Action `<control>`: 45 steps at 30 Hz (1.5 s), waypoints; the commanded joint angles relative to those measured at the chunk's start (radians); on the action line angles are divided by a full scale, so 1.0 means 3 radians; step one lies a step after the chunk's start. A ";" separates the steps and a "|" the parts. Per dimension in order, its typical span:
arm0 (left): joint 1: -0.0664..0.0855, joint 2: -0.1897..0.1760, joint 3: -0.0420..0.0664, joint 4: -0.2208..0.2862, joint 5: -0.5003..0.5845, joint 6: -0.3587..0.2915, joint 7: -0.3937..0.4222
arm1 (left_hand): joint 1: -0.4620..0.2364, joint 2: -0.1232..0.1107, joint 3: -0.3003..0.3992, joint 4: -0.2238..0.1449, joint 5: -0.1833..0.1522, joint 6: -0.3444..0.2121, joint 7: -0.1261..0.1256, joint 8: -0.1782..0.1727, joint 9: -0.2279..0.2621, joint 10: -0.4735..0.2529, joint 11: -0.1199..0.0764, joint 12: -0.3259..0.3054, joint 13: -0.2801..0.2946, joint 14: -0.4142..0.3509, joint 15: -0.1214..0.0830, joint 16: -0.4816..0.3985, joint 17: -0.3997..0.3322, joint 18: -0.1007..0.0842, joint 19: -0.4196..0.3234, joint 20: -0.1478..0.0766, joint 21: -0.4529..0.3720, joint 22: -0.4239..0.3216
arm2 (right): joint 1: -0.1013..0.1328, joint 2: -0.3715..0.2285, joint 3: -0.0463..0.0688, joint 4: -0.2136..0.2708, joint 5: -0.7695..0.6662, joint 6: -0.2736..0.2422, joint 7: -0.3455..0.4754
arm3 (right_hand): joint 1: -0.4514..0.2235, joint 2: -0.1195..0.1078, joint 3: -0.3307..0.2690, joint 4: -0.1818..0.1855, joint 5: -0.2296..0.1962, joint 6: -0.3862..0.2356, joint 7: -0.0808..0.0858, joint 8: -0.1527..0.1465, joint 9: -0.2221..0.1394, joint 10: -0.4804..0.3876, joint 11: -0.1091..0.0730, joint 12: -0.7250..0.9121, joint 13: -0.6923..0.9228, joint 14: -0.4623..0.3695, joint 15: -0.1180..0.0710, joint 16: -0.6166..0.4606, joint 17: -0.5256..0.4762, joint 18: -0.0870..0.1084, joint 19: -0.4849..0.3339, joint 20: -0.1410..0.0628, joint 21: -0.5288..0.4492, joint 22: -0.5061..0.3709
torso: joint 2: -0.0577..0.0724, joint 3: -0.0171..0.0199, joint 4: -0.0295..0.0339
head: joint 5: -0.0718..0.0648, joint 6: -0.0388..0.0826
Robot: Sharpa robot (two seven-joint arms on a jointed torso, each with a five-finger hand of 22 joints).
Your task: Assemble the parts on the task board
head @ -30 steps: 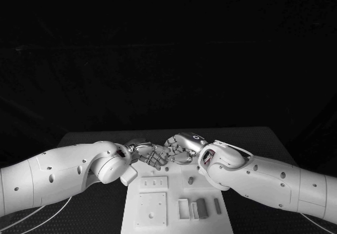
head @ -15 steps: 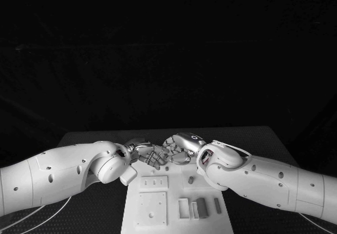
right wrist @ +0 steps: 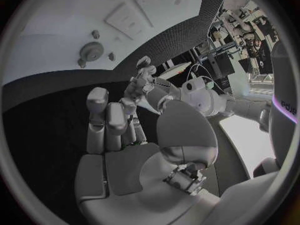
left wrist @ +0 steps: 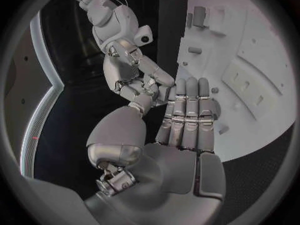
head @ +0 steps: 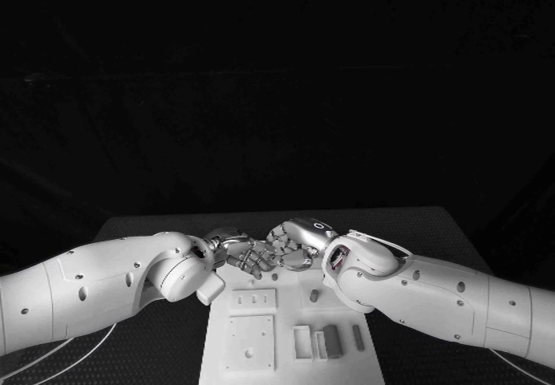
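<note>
Near end of task board (head: 220, 353): we count 1 large square plate (head: 250, 343), approx. 4 upright bar parts (head: 332, 341) beside it, loose. Mid-board: 1 small slotted plate (head: 254, 301), 2 short pegs (head: 313, 296). Right wrist view adds 1 gear (right wrist: 92, 50). We judge assembly early; most parts unmated. Far end, above bench (head: 428, 224): left robot hand (head: 237, 250) and right robot hand (head: 289, 245) meet, fingers curled; whether either has a part, can't tell.

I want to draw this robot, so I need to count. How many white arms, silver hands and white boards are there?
White arms: 2 (left arm, right arm)
Silver hands: 2 (left hand, right hand)
White task board: 1
Total: 5
</note>
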 commanded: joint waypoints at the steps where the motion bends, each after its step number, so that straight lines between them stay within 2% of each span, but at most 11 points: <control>1: 0.0007 0.0006 0.0009 0.0009 -0.0004 -0.0032 0.0053 | 0.0016 0.0031 0.0054 0.0026 -0.0011 0.0021 0.0003 -0.0013 0.0006 0.0016 0.0000 0.0007 0.0016 0.0011 -0.0008 0.0013 0.0005 -0.0011 0.0012 -0.0001 0.0006 0.0007 | -0.0007 0.0005 -0.0008 0.0009 0.0018 0.0093 0.0037 | -0.0016 0.0000 0.0012 0.0008 0.0014 0.0079 0.0057 0.0011 0.0005 0.0019 -0.0008 0.0018 -0.0004 0.0007 -0.0020 -0.0010 -0.0009 0.0204 0.0003 -0.0022 -0.0005 0.0046 | 0.0001 0.0001 -0.0001 | 0.0001 0.0002; 7: 0.0007 0.0001 0.0009 0.0016 -0.0004 -0.0030 0.0044 | 0.0021 0.0045 0.0097 0.0014 -0.0011 0.0028 0.0001 -0.0019 0.0009 0.0019 -0.0002 0.0001 0.0036 0.0007 -0.0010 0.0023 0.0010 -0.0015 0.0008 -0.0006 0.0004 0.0017 | -0.0007 0.0004 -0.0012 0.0008 0.0019 0.0097 0.0028 | -0.0017 0.0000 0.0012 0.0008 0.0015 0.0080 0.0056 0.0011 0.0006 0.0019 -0.0009 0.0018 -0.0004 0.0009 -0.0021 -0.0009 -0.0003 0.0204 0.0004 -0.0022 -0.0006 0.0046 | 0.0002 0.0001 0.0000 | -0.0001 0.0005; 15: 0.0007 -0.0012 0.0009 0.0029 -0.0005 -0.0036 0.0032 | 0.0083 0.0127 0.0207 -0.0047 -0.0009 0.0103 -0.0030 0.0002 0.0035 0.0086 -0.0031 0.0019 0.0105 0.0059 -0.0039 0.0085 0.0037 -0.0016 0.0056 -0.0031 0.0033 0.0062 | -0.0007 0.0001 -0.0014 -0.0022 0.0015 0.0097 0.0007 | -0.0018 0.0002 0.0013 0.0009 0.0015 0.0081 0.0056 0.0011 0.0007 0.0019 -0.0009 0.0018 -0.0004 0.0007 -0.0022 -0.0011 -0.0008 0.0204 0.0004 -0.0022 -0.0007 0.0045 | 0.0004 -0.0001 0.0000 | -0.0006 0.0008; 19: 0.0007 -0.0017 0.0009 0.0032 -0.0005 -0.0037 0.0029 | 0.0082 0.0140 0.0268 -0.0029 -0.0011 0.0161 -0.0057 0.0023 0.0062 0.0137 -0.0054 0.0034 0.0151 0.0098 -0.0061 0.0126 0.0055 -0.0017 0.0096 -0.0050 0.0057 0.0092 | -0.0007 0.0010 -0.0015 -0.0029 0.0024 0.0135 0.0023 | -0.0020 -0.0001 0.0013 0.0009 0.0014 0.0083 0.0055 0.0011 0.0008 0.0020 -0.0010 0.0018 -0.0004 0.0008 -0.0022 -0.0012 -0.0007 0.0204 0.0005 -0.0022 -0.0008 0.0045 | 0.0005 0.0001 0.0000 | -0.0003 0.0013; 23: 0.0007 -0.0015 0.0009 0.0034 -0.0005 -0.0038 0.0033 | 0.0062 0.0192 0.0345 -0.0010 -0.0009 0.0205 -0.0078 0.0044 0.0091 0.0166 -0.0069 0.0041 0.0186 0.0112 -0.0072 0.0148 0.0065 -0.0021 0.0113 -0.0063 0.0064 0.0109 | -0.0011 0.0015 -0.0019 -0.0028 0.0037 0.0149 0.0030 | -0.0023 -0.0005 0.0011 0.0009 0.0014 0.0084 0.0055 0.0011 0.0010 0.0020 -0.0010 0.0018 -0.0004 0.0007 -0.0023 -0.0013 -0.0009 0.0204 0.0005 -0.0022 -0.0008 0.0045 | 0.0005 0.0002 0.0001 | -0.0003 0.0010; 32: 0.0006 0.0001 0.0009 0.0013 -0.0003 -0.0074 0.0023 | -0.0036 0.0183 0.0487 -0.0019 -0.0004 0.0262 -0.0108 0.0066 0.0195 0.0225 -0.0098 0.0045 0.0299 0.0158 -0.0103 0.0209 0.0084 -0.0030 0.0166 -0.0099 0.0092 0.0170 | -0.0014 0.0020 -0.0024 -0.0037 0.0059 0.0194 0.0048 | -0.0031 -0.0021 0.0007 0.0010 0.0014 0.0082 0.0054 0.0007 0.0012 0.0020 -0.0011 0.0017 -0.0005 0.0005 -0.0024 -0.0017 -0.0016 0.0204 0.0004 -0.0021 -0.0011 0.0045 | 0.0008 0.0006 -0.0002 | -0.0005 0.0002; 35: 0.0006 0.0001 0.0009 0.0009 -0.0008 -0.0086 0.0012 | -0.0057 0.0177 0.0508 -0.0026 -0.0004 0.0283 -0.0120 0.0077 0.0232 0.0253 -0.0112 0.0054 0.0340 0.0182 -0.0118 0.0236 0.0096 -0.0028 0.0193 -0.0113 0.0108 0.0195 | -0.0014 0.0015 -0.0025 -0.0053 0.0077 0.0163 0.0045 | -0.0048 -0.0072 -0.0004 0.0012 0.0015 0.0060 0.0059 -0.0011 0.0010 0.0013 -0.0007 0.0009 -0.0008 -0.0004 -0.0020 -0.0029 -0.0035 0.0204 0.0002 -0.0021 -0.0019 0.0043 | 0.0009 0.0007 -0.0004 | -0.0005 0.0000; 37: 0.0006 0.0002 0.0009 0.0002 -0.0039 -0.0096 -0.0019 | -0.0070 0.0175 0.0519 -0.0029 -0.0004 0.0296 -0.0128 0.0083 0.0259 0.0271 -0.0121 0.0060 0.0370 0.0195 -0.0126 0.0254 0.0105 -0.0028 0.0209 -0.0122 0.0118 0.0212 | -0.0014 0.0005 -0.0025 -0.0061 0.0118 0.0145 0.0053 | -0.0089 -0.0174 -0.0025 0.0028 0.0017 -0.0030 0.0083 -0.0068 -0.0008 -0.0012 0.0014 -0.0014 -0.0017 -0.0009 -0.0003 -0.0042 -0.0039 0.0204 -0.0004 -0.0020 -0.0034 0.0039 | 0.0007 0.0009 -0.0004 | 0.0001 0.0002; 40: 0.0006 0.0001 0.0009 0.0000 -0.0074 -0.0086 -0.0051 | -0.0084 0.0172 0.0528 -0.0033 -0.0005 0.0311 -0.0137 0.0090 0.0294 0.0293 -0.0134 0.0073 0.0408 0.0213 -0.0139 0.0282 0.0118 -0.0026 0.0232 -0.0135 0.0134 0.0237 | -0.0014 -0.0016 -0.0025 -0.0066 0.0139 0.0112 0.0060 | -0.0169 -0.0316 -0.0067 0.0086 0.0016 -0.0257 0.0153 -0.0204 -0.0064 -0.0029 0.0080 -0.0025 -0.0022 -0.0008 0.0059 -0.0049 -0.0039 0.0204 0.0002 -0.0025 -0.0048 0.0033 | 0.0006 0.0009 -0.0002 | 0.0000 0.0002; 45: 0.0005 -0.0003 0.0009 0.0001 -0.0260 -0.0119 -0.0203 | -0.0096 0.0168 0.0536 -0.0039 -0.0004 0.0330 -0.0151 0.0100 0.0354 0.0307 -0.0150 0.0106 0.0460 0.0225 -0.0157 0.0347 0.0139 -0.0028 0.0253 -0.0154 0.0161 0.0287 | -0.0017 -0.0065 -0.0025 -0.0071 0.0171 0.0080 0.0078 | -0.0250 -0.0421 -0.0152 0.0124 0.0014 -0.0408 0.0216 -0.0292 -0.0100 -0.0055 0.0141 -0.0023 -0.0019 -0.0015 0.0119 -0.0051 -0.0034 0.0204 -0.0001 -0.0036 -0.0066 0.0030 | 0.0007 0.0009 0.0000 | 0.0003 0.0001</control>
